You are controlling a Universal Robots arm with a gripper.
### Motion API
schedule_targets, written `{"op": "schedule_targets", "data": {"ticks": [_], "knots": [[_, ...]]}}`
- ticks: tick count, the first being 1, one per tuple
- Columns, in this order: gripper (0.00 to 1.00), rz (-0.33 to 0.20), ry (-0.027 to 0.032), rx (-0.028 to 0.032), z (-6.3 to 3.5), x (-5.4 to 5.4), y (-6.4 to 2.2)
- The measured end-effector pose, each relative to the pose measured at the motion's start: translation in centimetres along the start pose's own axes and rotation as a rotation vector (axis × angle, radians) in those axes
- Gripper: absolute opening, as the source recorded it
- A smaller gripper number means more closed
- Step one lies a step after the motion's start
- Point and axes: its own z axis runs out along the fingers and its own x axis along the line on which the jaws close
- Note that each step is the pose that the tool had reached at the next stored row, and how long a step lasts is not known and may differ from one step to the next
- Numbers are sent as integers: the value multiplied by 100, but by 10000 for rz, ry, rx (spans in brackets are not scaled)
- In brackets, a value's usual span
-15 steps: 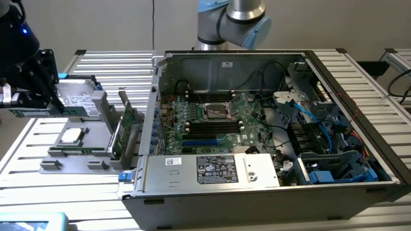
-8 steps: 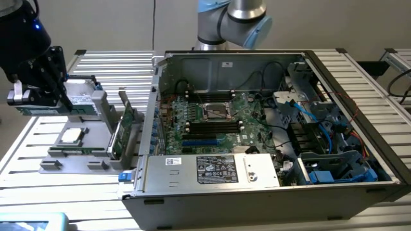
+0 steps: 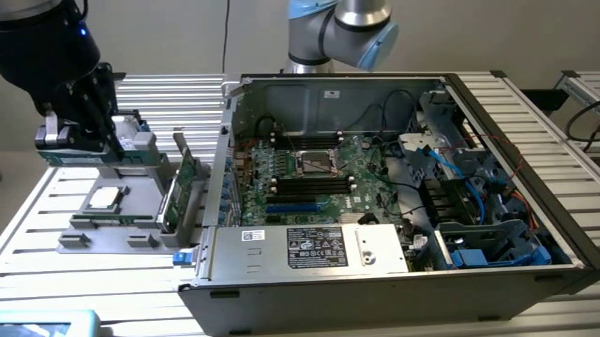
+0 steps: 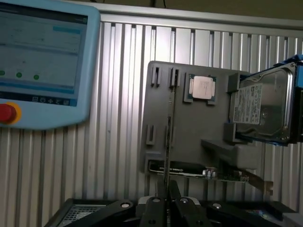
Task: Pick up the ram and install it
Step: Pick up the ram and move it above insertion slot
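A bench (image 3: 89,284) of ribbed aluminium slats carries everything in the exterior view. An open computer case (image 3: 281,298) takes up the middle and the exterior view's right, with the motherboard (image 3: 324,200) lying flat inside it and its long black slots (image 3: 310,184) bare. A labelled metal box (image 3: 314,247) sits at the case's near edge.

At the exterior view's left a grey holder (image 3: 103,240) lies on the slats. It carries a processor chip (image 3: 105,199), a green card (image 3: 185,184) standing upright beside the case wall, and a hard drive (image 3: 137,142). The tool (image 3: 70,144) hangs over the far end of this holder. It is closed narrow on the ram (image 3: 56,156), which lies level in its grip, outside the case and well apart from the slots. A corner of a pale blue pendant (image 3: 42,324) shows at the near edge.

In the wrist view the same bench (image 4: 113,99) runs under the holder (image 4: 189,137). The tool (image 4: 165,205) has its two black fingers (image 4: 154,210) drawn close together on the ram (image 4: 169,142), which is seen edge-on as a thin line reaching out over the holder. The processor chip (image 4: 202,87) lies in its pocket just beside that line. The hard drive (image 4: 262,104) stands tilted at one end of the holder, and the green card (image 4: 208,173) shows along its edge. The pendant (image 4: 42,61) rests on the slats with its screen lit and a red button on it.
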Motion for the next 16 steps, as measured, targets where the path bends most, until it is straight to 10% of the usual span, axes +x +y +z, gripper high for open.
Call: {"op": "schedule_targets", "data": {"ticks": [16], "knots": [[14, 0, 10, -83, -165, 25, -628]]}}
